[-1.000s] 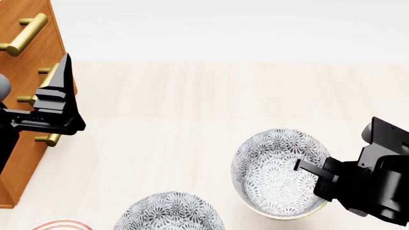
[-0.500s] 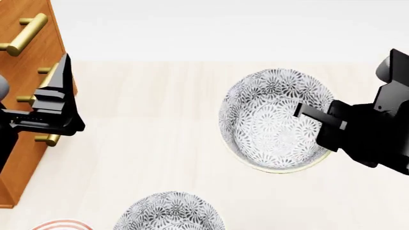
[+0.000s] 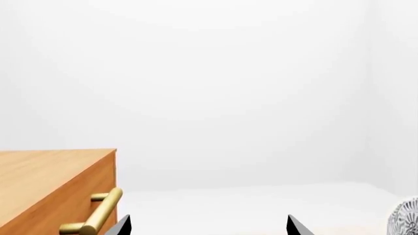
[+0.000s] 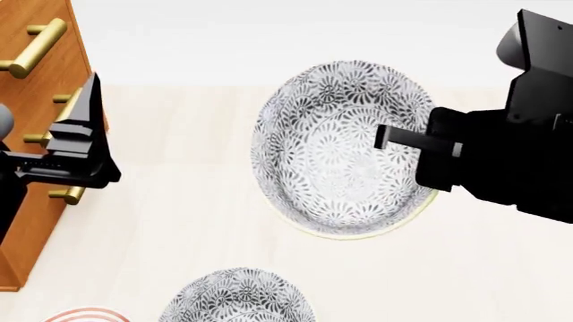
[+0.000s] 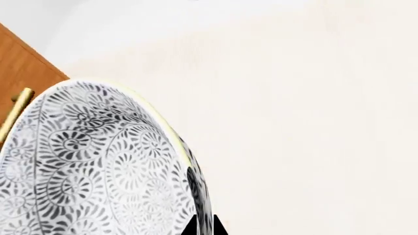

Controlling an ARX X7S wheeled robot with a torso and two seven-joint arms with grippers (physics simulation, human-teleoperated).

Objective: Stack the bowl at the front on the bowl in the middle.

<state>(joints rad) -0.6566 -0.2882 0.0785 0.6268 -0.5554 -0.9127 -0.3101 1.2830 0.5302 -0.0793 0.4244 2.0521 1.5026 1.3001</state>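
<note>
Patterned bowl (image 4: 336, 151) held tilted above the table (image 4: 206, 201), rim pinched by the right gripper (image 4: 407, 141), left gripper (image 3: 205, 227) spread wide, second bowl (image 4: 237, 298) below.

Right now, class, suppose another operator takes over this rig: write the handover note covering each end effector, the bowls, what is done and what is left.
Right end effector: shut on the rim of the held bowl, lifted off the table.
Left end effector: open, empty, idle beside the drawer cabinet.
Second bowl: on the table, near the bottom edge of the head view, with a red-striped dish just showing beside it.
Done: bowl grasped and raised.
Left: carry it over the second bowl, lower it inside, release, withdraw.
</note>
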